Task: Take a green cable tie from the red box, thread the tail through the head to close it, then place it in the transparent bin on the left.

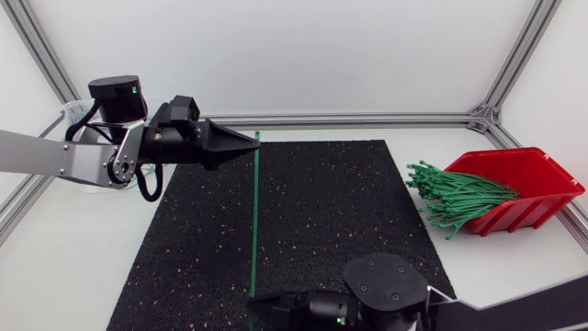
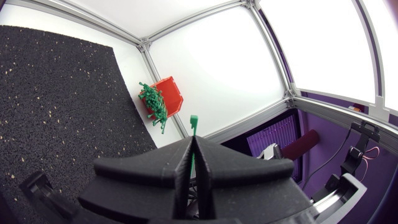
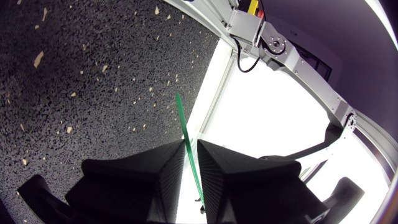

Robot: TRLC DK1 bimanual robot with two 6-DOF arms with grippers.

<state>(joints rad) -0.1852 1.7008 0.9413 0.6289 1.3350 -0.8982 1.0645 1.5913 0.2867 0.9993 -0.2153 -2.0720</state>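
Observation:
A single green cable tie (image 1: pixel 254 221) stretches straight across the black mat from my left gripper (image 1: pixel 253 144) to my right gripper (image 1: pixel 255 303). The left gripper (image 2: pixel 191 152) is shut on the tie near one end, and the tip (image 2: pixel 193 121) pokes out past its fingers. In the right wrist view the other end of the tie (image 3: pixel 183 118) runs through the narrow gap of my right gripper (image 3: pixel 191 146), which still stands slightly open around it. The red box (image 1: pixel 524 184) at the right holds a bundle of green ties (image 1: pixel 455 195) spilling from its open side.
A black speckled mat (image 1: pixel 349 211) covers the middle of the white table. The transparent bin (image 1: pixel 69 119) sits at the far left, mostly hidden behind my left arm. An aluminium frame runs along the table's edges.

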